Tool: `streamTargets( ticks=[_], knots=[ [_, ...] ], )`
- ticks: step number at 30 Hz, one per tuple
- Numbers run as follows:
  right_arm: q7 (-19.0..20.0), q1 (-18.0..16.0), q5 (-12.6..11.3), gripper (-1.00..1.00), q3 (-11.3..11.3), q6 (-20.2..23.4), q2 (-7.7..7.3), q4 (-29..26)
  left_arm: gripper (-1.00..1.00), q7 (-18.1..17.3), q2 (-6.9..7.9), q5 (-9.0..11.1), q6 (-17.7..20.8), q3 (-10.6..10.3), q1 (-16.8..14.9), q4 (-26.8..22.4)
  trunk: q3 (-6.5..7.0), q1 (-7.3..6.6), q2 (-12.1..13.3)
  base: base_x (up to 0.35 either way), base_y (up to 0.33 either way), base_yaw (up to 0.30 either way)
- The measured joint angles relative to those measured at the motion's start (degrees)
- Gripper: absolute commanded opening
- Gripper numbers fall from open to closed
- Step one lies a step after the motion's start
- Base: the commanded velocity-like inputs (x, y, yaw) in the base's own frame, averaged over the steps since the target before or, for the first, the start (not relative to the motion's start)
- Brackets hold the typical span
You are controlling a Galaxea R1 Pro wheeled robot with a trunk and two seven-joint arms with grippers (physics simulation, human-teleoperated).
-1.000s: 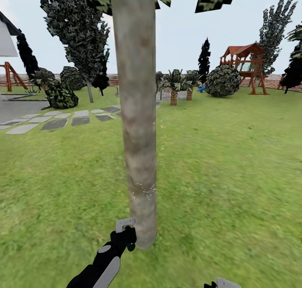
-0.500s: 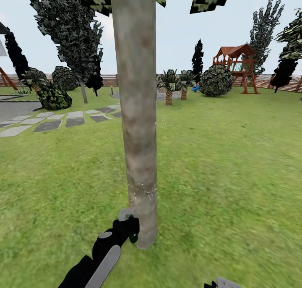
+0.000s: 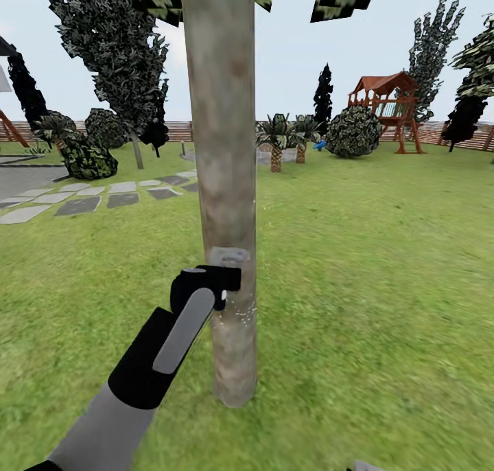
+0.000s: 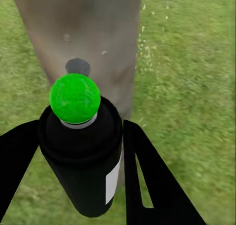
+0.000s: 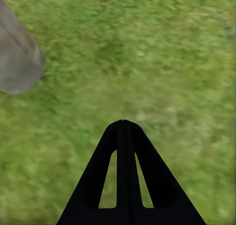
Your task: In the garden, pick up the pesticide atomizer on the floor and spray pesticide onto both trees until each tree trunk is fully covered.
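A thick grey-brown tree trunk [image 3: 223, 182] stands straight ahead on the lawn, with a few white pesticide specks [image 3: 241, 313] low on its bark. My left gripper [image 3: 208, 287] is raised against the trunk's left side, shut on the pesticide atomizer [image 3: 228, 256], whose green head points at the bark. In the left wrist view the atomizer [image 4: 83, 156] shows as a dark canister with a green cap, held between both fingers [image 4: 147, 180] and aimed at the trunk [image 4: 83, 33]. My right gripper [image 5: 123, 122] hangs over grass, shut and holding nothing.
Open lawn [image 3: 384, 272] spreads to the right and behind the trunk. Stepping stones [image 3: 89, 200] lie at the left, with dark conifers [image 3: 113, 38], short palms [image 3: 276, 138], a round bush [image 3: 353, 131], a wooden play tower [image 3: 387, 107] and the slat fence [image 3: 175, 129] at the back.
My left arm has lifted the atomizer up the trunk, from near its base to about mid-height. The view panned slightly a second ago and has held still since.
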Motion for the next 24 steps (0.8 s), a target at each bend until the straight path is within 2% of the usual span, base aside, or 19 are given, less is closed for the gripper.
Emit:
streamTargets(
  ticks=[1,3,4,6,9,14,20,24],
  knots=[
    [0.0,-0.01,0.0,-1.0,0.0,0.0,0.01,0.09,-1.0,4.35,-0.13,3.93,-0.02,0.03,-2.09,0.0,0.0,0.0,0.0,0.0,0.0,0.0],
    [0.0,-0.02,0.0,-1.0,0.0,0.0,0.01,0.15,-1.0,10.77,-0.2,10.06,-0.08,0.03,-4.99,-0.03,0.0,0.0,0.0,0.0,0.0,0.0],
    [0.0,-0.02,0.0,-1.0,0.0,0.0,0.01,0.16,-1.0,13.48,-0.22,12.49,-0.13,0.03,-6.34,-0.03,0.0,0.0,0.0,0.0,0.0,0.0],
    [0.0,-0.02,0.0,-1.0,0.0,0.0,0.01,0.18,-1.0,17.16,-0.27,15.74,-0.15,0.08,-9.1,0.11,0.0,0.0,0.0,0.0,0.0,0.0],
    [0.0,-0.02,0.0,-1.0,-0.02,0.0,0.01,0.19,-1.0,18.67,-0.31,17.2,-0.18,0.1,-11.61,0.45,0.0,0.0,0.0,0.0,0.0,0.0],
    [0.0,-0.04,0.0,-1.0,0.0,0.0,0.01,0.21,-1.0,19.07,-0.79,17.6,-0.24,0.15,-14.52,1.6,-0.01,0.0,0.0,0.0,0.0,0.0],
    [0.0,-0.03,0.11,-1.0,0.01,0.0,0.01,0.19,-1.0,18.93,-1.11,18.09,-0.24,-0.05,-14.65,1.25,-0.01,0.0,0.0,0.0,0.0,0.0],
    [0.0,-0.02,0.21,-1.0,0.0,0.0,0.01,0.19,-1.0,18.47,-0.91,18.52,-0.29,-1.01,-12.45,1.27,-0.01,0.0,0.01,0.0,0.0,0.0]
  ],
)
